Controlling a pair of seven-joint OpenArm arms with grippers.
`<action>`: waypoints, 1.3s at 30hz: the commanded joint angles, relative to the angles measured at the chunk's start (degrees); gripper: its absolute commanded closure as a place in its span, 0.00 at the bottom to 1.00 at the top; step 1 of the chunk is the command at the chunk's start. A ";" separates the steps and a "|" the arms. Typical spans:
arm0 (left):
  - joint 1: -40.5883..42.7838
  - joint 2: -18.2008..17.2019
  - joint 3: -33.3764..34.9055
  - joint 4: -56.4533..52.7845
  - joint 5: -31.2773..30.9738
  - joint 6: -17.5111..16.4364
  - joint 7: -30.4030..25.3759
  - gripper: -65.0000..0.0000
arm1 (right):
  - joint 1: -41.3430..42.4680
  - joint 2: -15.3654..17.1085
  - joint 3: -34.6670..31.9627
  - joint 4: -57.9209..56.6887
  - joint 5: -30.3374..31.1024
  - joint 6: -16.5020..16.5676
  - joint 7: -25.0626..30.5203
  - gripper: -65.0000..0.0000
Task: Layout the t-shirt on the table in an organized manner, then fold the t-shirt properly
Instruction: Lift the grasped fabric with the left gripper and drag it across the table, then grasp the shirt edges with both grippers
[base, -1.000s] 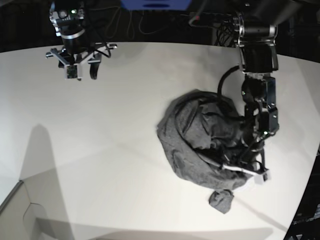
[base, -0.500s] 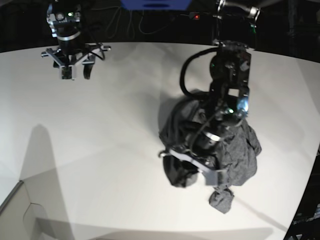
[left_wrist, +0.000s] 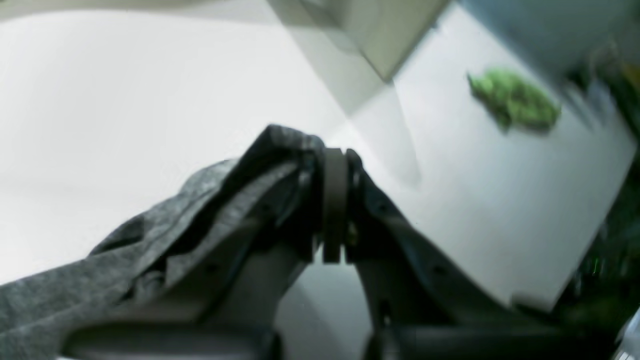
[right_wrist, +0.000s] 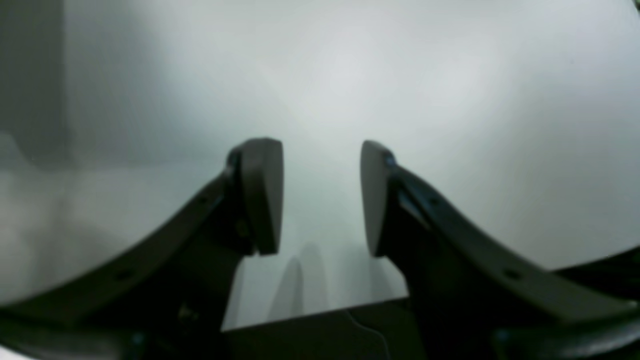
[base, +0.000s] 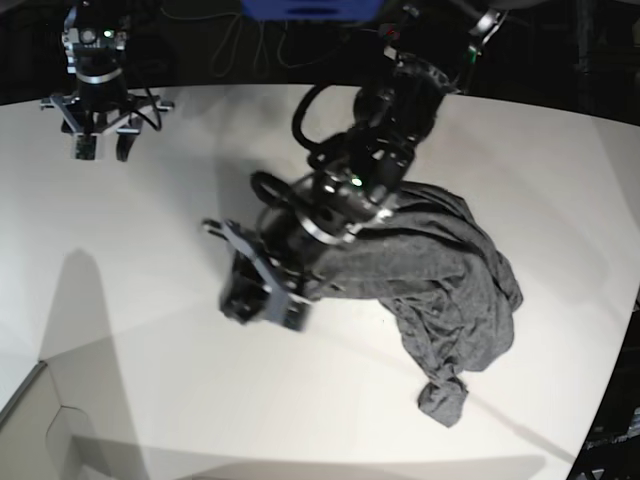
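The dark grey t-shirt (base: 440, 270) lies crumpled on the white table (base: 150, 300), right of centre, with one part stretched out to the left. My left gripper (base: 247, 293) is at the end of that stretched part and is shut on it. The left wrist view shows the left gripper (left_wrist: 334, 160) pinched tight, with a fold of t-shirt (left_wrist: 200, 210) bunched at the fingertips and trailing off to the lower left. Far off at the table's back left, my right gripper (base: 97, 140) hangs open. In the right wrist view the right gripper (right_wrist: 322, 195) holds nothing, with bare table (right_wrist: 350, 75) below it.
A pale box-like edge (base: 30, 420) juts in at the front left corner. A blurred green object (left_wrist: 515, 100) lies on a white surface in the left wrist view. Cables (base: 250, 40) run behind the table's back edge. The table's curved edge (base: 615, 380) falls off at the right.
My left arm has swept from the right side to left of centre, dragging the shirt's held part with it and stretching the heap out. The right arm has shifted slightly left.
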 joint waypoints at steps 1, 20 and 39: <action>-1.15 0.49 1.84 -0.03 0.74 -0.52 -1.38 1.00 | -0.20 0.26 0.85 1.16 -0.07 -0.05 1.38 0.60; 1.31 -2.68 8.78 4.54 4.34 -0.43 4.33 0.40 | 1.03 0.26 3.58 1.07 0.01 -0.05 1.38 0.60; 1.31 -10.15 -30.60 -15.85 4.25 -0.52 4.24 0.39 | 13.95 5.80 -20.25 0.54 -0.07 0.21 -3.99 0.44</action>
